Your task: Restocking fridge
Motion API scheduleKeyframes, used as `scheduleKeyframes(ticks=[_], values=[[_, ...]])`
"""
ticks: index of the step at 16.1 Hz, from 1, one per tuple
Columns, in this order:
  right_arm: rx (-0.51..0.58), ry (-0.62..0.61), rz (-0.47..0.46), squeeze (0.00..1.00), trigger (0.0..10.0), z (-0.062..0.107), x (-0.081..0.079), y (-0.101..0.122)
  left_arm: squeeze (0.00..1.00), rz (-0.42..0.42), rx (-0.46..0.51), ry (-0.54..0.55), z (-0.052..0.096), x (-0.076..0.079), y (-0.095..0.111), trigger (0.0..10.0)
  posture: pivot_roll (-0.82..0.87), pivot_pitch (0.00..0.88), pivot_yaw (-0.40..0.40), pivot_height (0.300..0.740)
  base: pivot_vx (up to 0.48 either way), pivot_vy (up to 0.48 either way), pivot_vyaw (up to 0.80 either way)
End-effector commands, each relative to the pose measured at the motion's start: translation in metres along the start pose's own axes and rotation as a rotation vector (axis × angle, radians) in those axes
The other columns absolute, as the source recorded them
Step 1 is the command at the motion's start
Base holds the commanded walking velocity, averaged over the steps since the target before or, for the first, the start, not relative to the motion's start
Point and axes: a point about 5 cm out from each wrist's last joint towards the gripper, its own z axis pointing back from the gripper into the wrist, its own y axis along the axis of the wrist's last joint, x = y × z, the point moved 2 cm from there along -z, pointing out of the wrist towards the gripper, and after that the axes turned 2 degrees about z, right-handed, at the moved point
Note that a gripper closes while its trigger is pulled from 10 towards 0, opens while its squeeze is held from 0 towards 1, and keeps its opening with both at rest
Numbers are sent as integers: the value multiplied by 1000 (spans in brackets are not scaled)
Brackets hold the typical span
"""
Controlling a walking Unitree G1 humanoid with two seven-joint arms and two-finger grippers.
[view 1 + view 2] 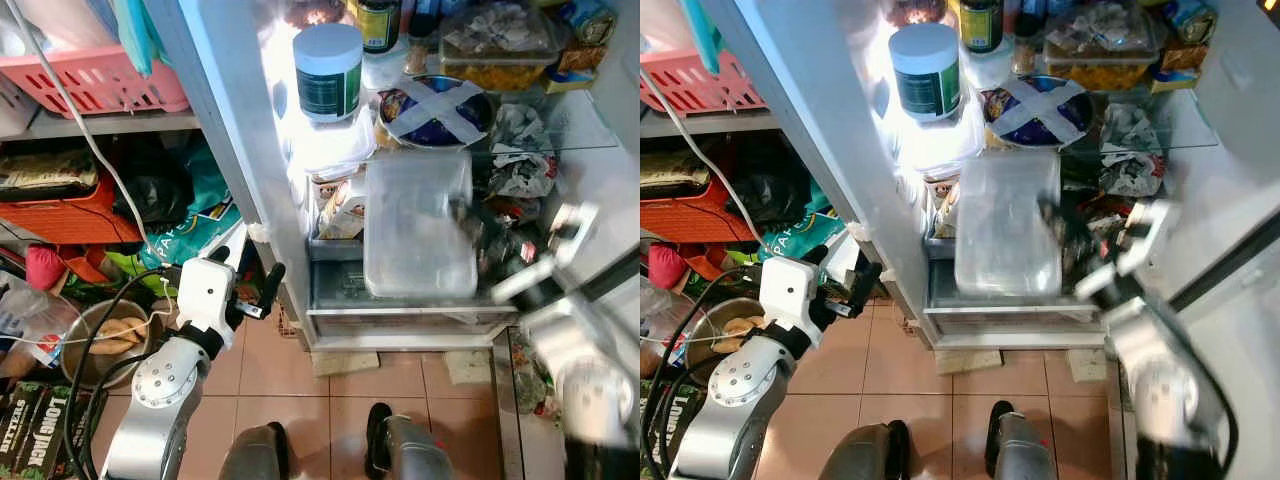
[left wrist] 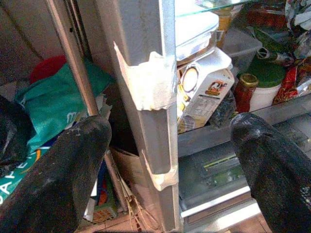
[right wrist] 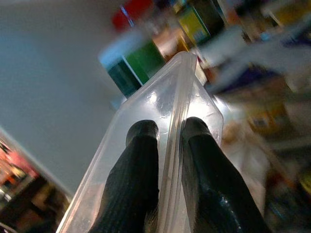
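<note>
Clear container carried into an open, crowded fridge.

Nearest, the left gripper [image 1: 262, 290] hangs released beside the fridge's taped door edge [image 2: 150, 87], low by the tiled floor [image 1: 270, 375]. Further in, the right gripper [image 3: 167, 145] is clenched on the rim of the clear plastic container [image 1: 418, 225], one finger on each side of the thin wall; the container hangs tilted in front of the lower shelves. Beyond it stand a green-labelled jar [image 1: 328, 72] and a tape-crossed bowl [image 1: 432, 108] on the glass shelf [image 1: 570, 125]. Motion blur obscures the right arm, but the pinch looks narrow: the container may swing or slip, and a forward push could knock the packed items behind.
</note>
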Motion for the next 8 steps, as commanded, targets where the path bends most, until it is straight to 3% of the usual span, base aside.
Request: scheduleKeyframes(ticks=[1,4,8], values=[[20,-14,-41,0,10000,-2,3,1,0,-5,-14,6,3,-4,-4,10000,91,169,102,740,0,0,0],[49,-35,-43,0,10000,-12,7,6,0,-6,-12,14,4,-5,-4,10000,98,166,97,740,0,0,0],[60,-216,-4,0,10000,-34,22,0,0,-6,-8,15,2,-3,-4,10000,106,169,95,740,0,0,0]])
